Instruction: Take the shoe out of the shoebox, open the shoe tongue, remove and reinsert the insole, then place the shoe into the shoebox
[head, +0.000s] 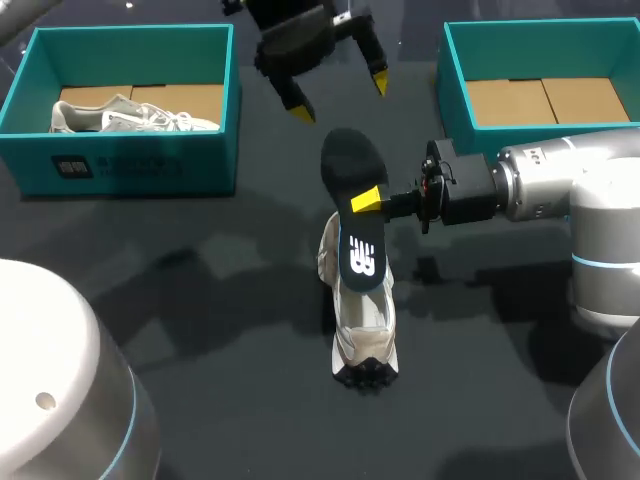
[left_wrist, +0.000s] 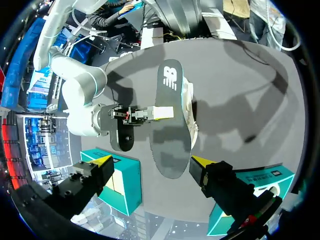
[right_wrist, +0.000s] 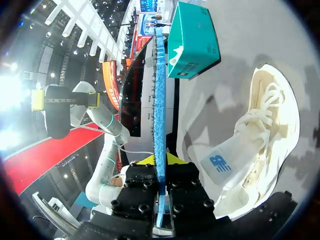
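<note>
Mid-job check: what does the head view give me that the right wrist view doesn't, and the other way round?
Head view only: a clear view of the second shoe inside the left shoebox, and the empty right shoebox. Right wrist view only: the insole edge-on, clamped in the right gripper. Both: the shoe, the insole, the left shoebox's outside and the open left gripper.

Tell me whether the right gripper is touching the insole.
Touching. The right wrist view shows the insole edge-on, clamped from both sides by the right gripper.
</note>
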